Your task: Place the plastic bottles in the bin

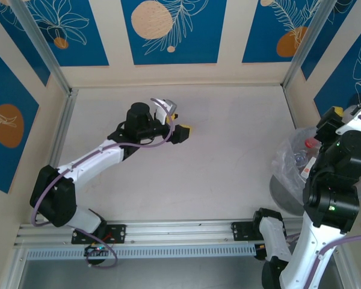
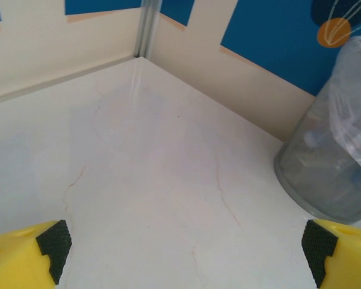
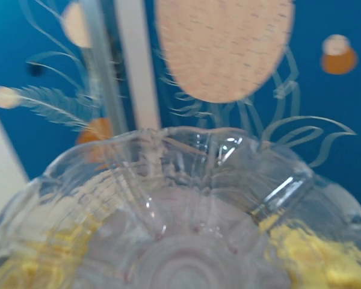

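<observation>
Pale tabletop (image 1: 228,156) fills centre frame, with faint brownish veins visible in the left wrist view. Blue wall panels (image 1: 168,27) with white leaf outlines and peach discs run along the top and both sides, cream strips between. Aluminium posts (image 1: 42,45) upper left and upper right. Aluminium rail (image 1: 180,230) along the bottom, slotted strip (image 1: 168,253) just below it

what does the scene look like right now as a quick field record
left tool: open, holding nothing, over the table
right tool: shut on a clear bottle, at the bin
bin: at the table's right edge, lined with a plastic bag
other bottles: inside the bin, one red-capped
</observation>
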{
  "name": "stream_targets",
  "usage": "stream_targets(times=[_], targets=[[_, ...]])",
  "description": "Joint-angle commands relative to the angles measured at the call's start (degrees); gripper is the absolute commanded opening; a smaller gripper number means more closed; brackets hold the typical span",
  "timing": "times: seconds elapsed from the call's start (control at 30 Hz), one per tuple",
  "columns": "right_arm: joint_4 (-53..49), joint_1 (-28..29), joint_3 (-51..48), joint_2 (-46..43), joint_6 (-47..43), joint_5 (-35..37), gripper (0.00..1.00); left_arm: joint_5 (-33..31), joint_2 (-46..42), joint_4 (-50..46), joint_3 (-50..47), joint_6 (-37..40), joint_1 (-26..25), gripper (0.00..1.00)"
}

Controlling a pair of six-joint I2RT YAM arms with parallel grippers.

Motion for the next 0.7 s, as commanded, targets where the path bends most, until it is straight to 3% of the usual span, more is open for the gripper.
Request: stream_targets(times=[0.0, 0.1, 0.2, 0.27, 0.4, 0.57, 0.67], targets=[[5.29, -0.35, -6.17, 0.23, -12.32, 18.53, 0.54, -1.99, 1.25, 1.03, -0.29, -1.78, 1.68, 0.99], [12.87, -0.62, -12.08, 0.87, -25.04, 26.23, 0.56, -1.77, 2.68, 1.3, -0.04, -4.3, 3.3, 0.99], [18.23, -1.97, -16.23, 2.94, -33.87, 26.4, 0.59, -0.17, 4.87, 0.96, 1.15, -6.5, 5.07, 1.0], [17.67, -3.11, -17.81, 4.98, -34.56, 25.88, 0.65, 0.09, 5.89, 0.86, 1.53, -7.97, 6.23, 0.99], [10.82, -2.61, -15.69, 10.7, -29.27, 28.55, 0.86, -2.72, 5.46, 0.71, 0.04, -11.53, 9.51, 0.99], [3.88, 8.68, -7.19, 15.76, -26.72, 35.69, 0.99, -7.47, 0.57, -2.49, -3.45, -11.6, 14.19, 0.99], [-0.35, 20.65, -1.58, 18.2, -22.44, 39.48, 0.99, -17.57, -4.6, -5.67, -6.04, -10.92, 15.71, 0.99]])
